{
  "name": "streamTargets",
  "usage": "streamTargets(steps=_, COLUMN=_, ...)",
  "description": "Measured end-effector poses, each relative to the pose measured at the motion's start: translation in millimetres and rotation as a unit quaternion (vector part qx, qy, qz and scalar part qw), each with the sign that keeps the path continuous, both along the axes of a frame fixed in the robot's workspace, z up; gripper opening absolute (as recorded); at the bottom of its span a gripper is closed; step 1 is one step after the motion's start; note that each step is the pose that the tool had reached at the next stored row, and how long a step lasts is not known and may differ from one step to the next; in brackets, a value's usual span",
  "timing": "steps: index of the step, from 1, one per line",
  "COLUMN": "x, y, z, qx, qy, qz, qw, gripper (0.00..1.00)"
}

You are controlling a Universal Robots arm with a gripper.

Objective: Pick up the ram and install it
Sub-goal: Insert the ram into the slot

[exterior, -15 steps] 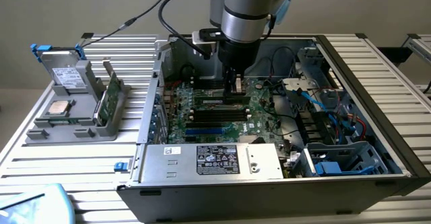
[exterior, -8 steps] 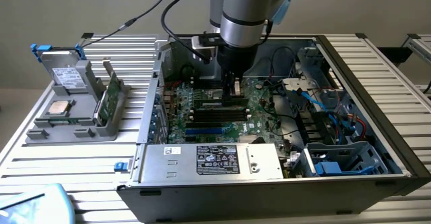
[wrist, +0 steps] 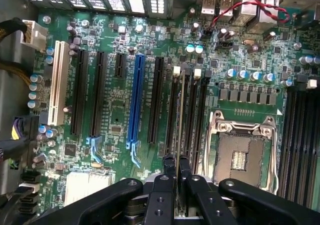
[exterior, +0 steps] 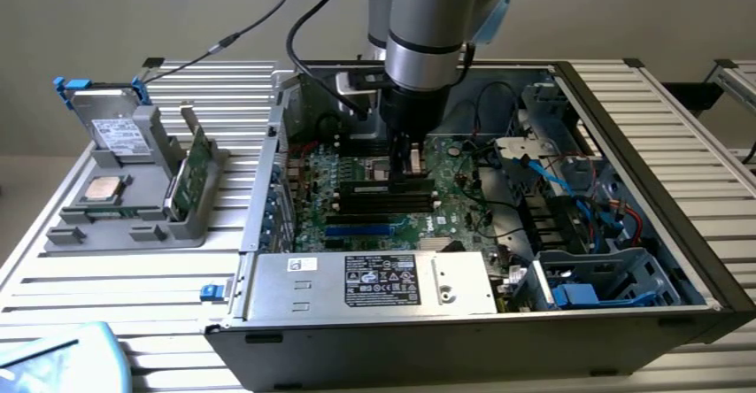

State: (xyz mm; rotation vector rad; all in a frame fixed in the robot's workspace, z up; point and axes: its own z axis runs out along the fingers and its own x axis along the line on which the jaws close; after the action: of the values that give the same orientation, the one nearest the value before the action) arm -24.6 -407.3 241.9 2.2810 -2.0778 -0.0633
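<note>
The black fingers are closed to a narrow gap, pinching the long, thin green ram stick by its top edge. The stick stands upright, seen edge-on, over one of the black memory slots on the green motherboard, just beside the open silver processor socket. Whether it is pressed home, I cannot tell. The open black computer case sits on the slatted metal table. On the exterior view's left, a grey holder carries a square silver chip.
</note>
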Motion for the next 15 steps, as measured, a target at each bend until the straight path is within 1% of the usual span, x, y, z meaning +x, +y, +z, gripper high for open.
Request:
streamTargets(steps=4, x=0.0, y=0.0, z=-5.3, qx=-0.0044, qy=0.0000, qz=0.000, qw=1.0000, gripper=0.14)
streamTargets(steps=10, x=0.0, y=0.0, z=-11.3, qx=-0.0056, qy=0.0000, qz=0.000, qw=1.0000, gripper=0.14)
streamTargets(steps=15, x=0.0, y=0.0, z=-12.4, qx=-0.0074, qy=0.0000, qz=0.000, qw=1.0000, gripper=0.14)
